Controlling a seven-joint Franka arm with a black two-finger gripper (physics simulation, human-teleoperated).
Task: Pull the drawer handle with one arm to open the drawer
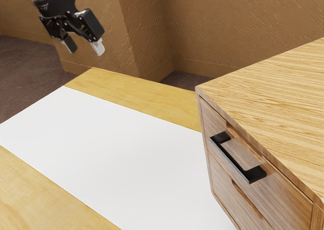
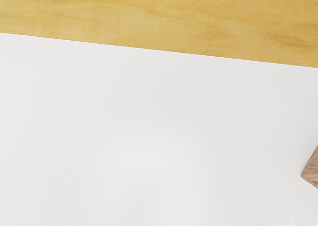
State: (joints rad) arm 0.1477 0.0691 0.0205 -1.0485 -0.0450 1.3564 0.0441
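Observation:
A wooden drawer cabinet (image 1: pixel 273 108) stands at the exterior view's right. Its top drawer front (image 1: pixel 253 177) carries a black bar handle (image 1: pixel 238 158) and sits flush with the cabinet face. My black gripper (image 1: pixel 85 44) hangs high at the upper left, far from the handle, fingers apart with nothing between them. In the wrist view a corner of the cabinet (image 2: pixel 312 172) shows beside the white surface (image 2: pixel 149 136).
A white mat (image 1: pixel 111 149) covers the middle of the wooden table (image 1: pixel 136 96). A lower drawer (image 1: pixel 243 204) sits under the top one. Wood-textured walls stand behind the table.

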